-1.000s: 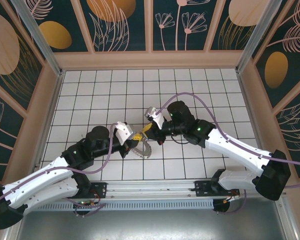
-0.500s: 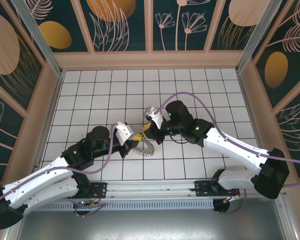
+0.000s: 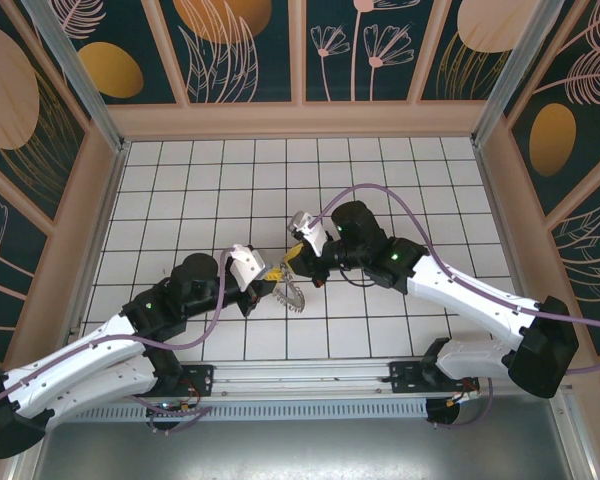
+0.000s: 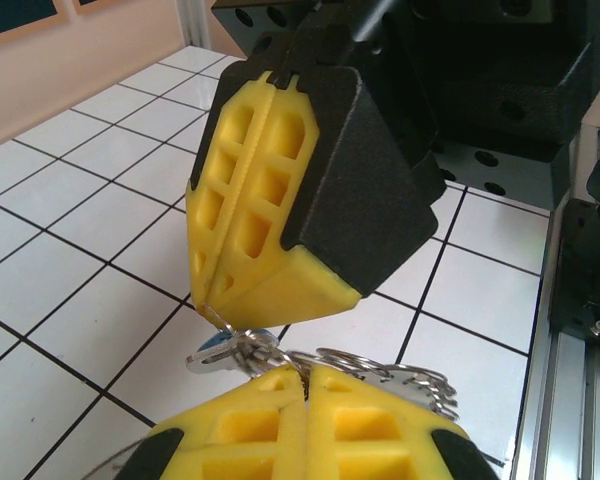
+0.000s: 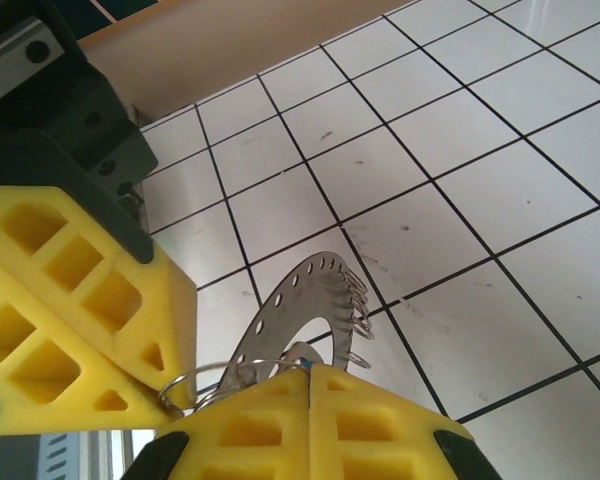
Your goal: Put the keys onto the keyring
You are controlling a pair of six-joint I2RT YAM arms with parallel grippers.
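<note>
**The ring has been tipped up between two closed grippers**

Top view: The left gripper [image 3: 268, 274] and the right gripper [image 3: 296, 258] are met tip to tip in the middle of the counter [image 3: 180, 200]. The keyring [image 3: 290, 294] is hung just under them. A moment ago it was seen as a rounder, flatter shape. Now it is tipped more on its edge and has been moved a little to the right. Not much else has been changed, so the threading is likely not done yet.

Left wrist view: The left gripper is pinched tight. The key [image 4: 220, 350], with its blue head, is seen right above its tips, beside the wire loops [image 4: 380, 365]. A thin wire is touched by the right gripper's tip.

Right wrist view: The right gripper is clenched too, and the flat keyring is seen rising from its tips, but it is the key that seems to be held there. A loop is hooked at the left gripper's tip; whether it is held cannot be told.

The counter is covered in white tiles with dark lines and a few faint marks. Walls [image 3: 240, 50] painted with leaves and flowers are set around it.
</note>
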